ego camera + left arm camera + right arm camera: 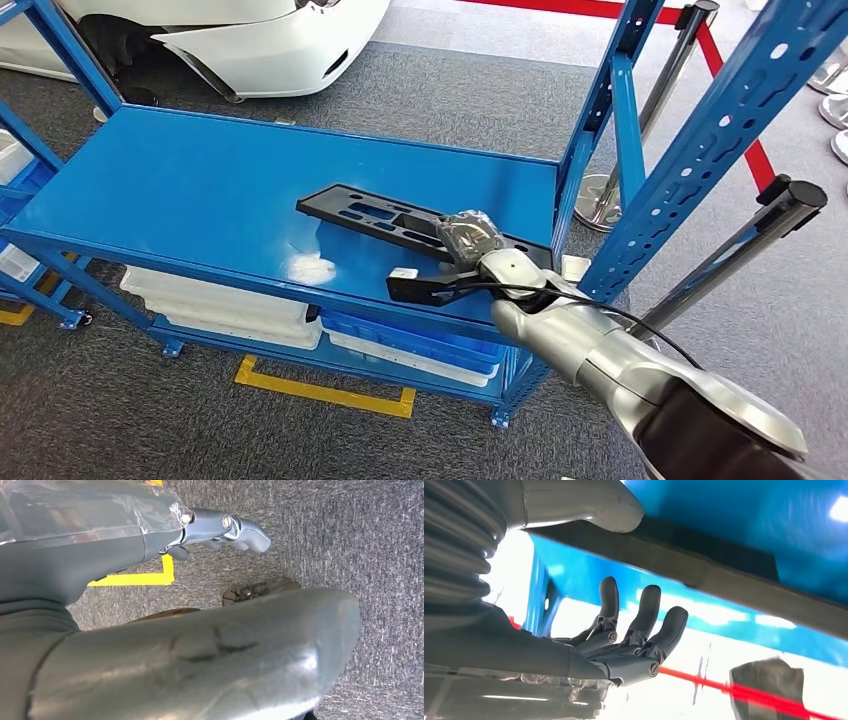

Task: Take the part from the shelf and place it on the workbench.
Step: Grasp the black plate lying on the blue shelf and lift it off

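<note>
The part (370,215) is a long flat black plate with cut-outs, lying on the blue shelf board (200,190) near its right end. My right hand (470,238) reaches in over the plate's right end. In the right wrist view the thumb (589,505) lies on one side of the plate's edge (724,575) and the fingers (644,615) are spread on the other side, apart from it. My left hand (220,527) hangs over the grey carpet with nothing in it.
Blue perforated uprights (700,150) stand close to the right of my arm. White bins (220,300) and a blue bin (420,345) sit on the lower shelf. Stanchions (740,250) with a red belt (745,140) stand to the right, a white car body (250,40) behind.
</note>
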